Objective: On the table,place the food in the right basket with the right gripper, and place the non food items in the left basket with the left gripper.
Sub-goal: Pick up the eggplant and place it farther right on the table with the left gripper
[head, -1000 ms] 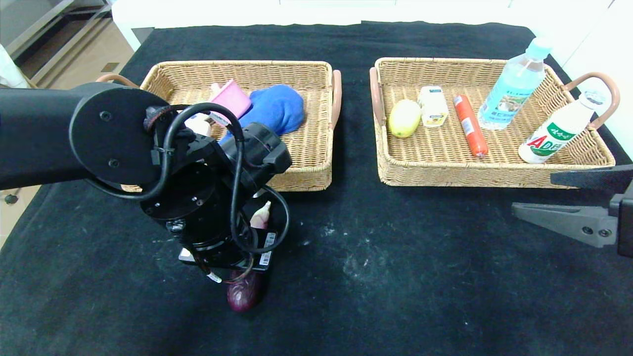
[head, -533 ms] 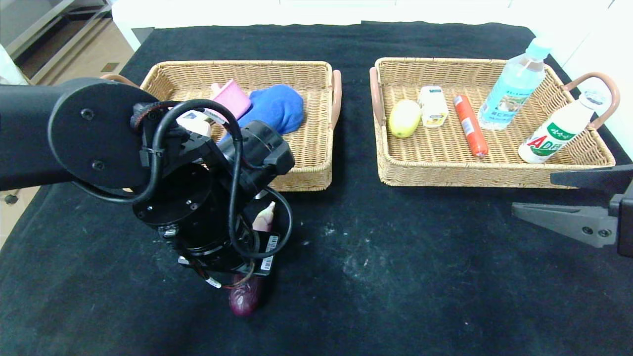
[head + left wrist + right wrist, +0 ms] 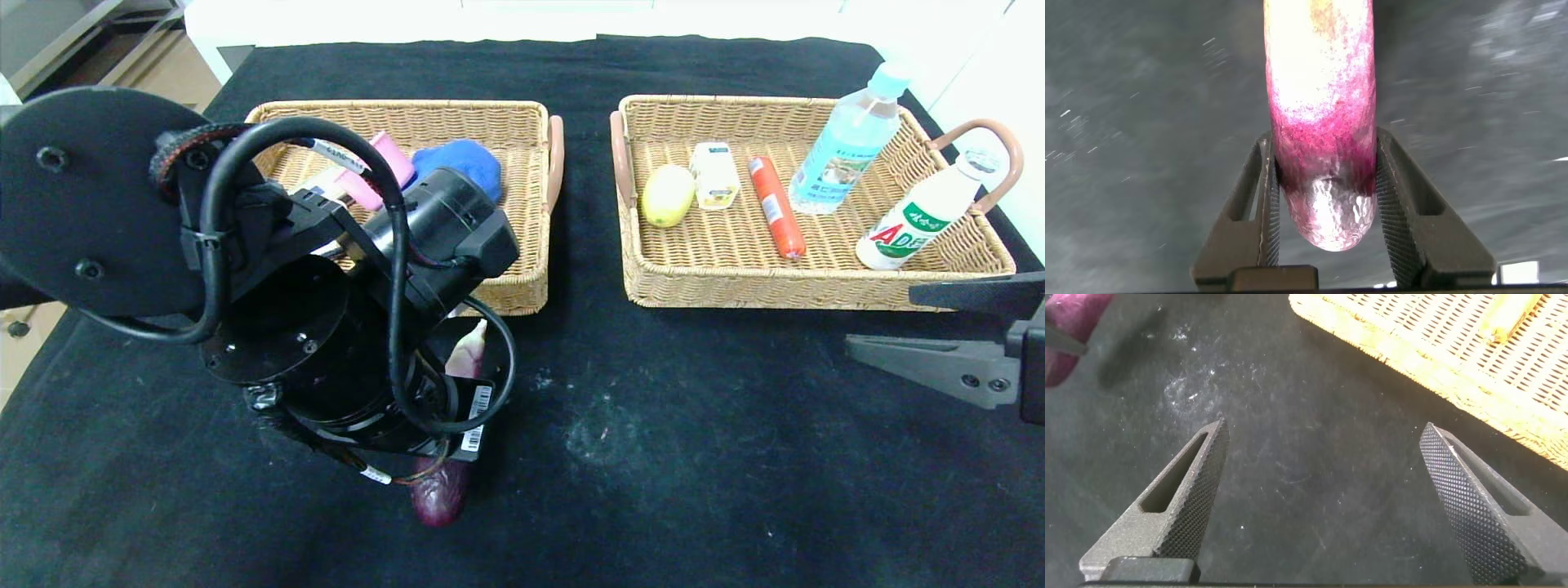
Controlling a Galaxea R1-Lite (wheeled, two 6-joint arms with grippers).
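My left gripper (image 3: 1323, 139) is shut on the rounded end of the purple aubergine (image 3: 1321, 98). In the head view the thick black left arm covers the jaws. Only the aubergine's dark end (image 3: 441, 494) and pale stem end (image 3: 468, 351) stick out, in front of the left basket (image 3: 522, 245). The right basket (image 3: 735, 290) holds a yellow fruit (image 3: 667, 196), a white carton (image 3: 715, 175), a sausage (image 3: 776, 207) and a white drink bottle (image 3: 918, 216). My right gripper (image 3: 886, 322) stands open over bare cloth (image 3: 1324, 429), in front of that basket. The non food bar is hidden behind the left arm.
In the left basket lie a blue cloth (image 3: 461, 159) and a pink cup (image 3: 390, 159), partly behind the arm. A clear water bottle (image 3: 849, 139) with a blue cap stands in the right basket. The black table cloth (image 3: 653, 457) has whitish scuffs.
The left arm has risen and swung a little to the right, carrying the aubergine with it. The right arm has not moved.
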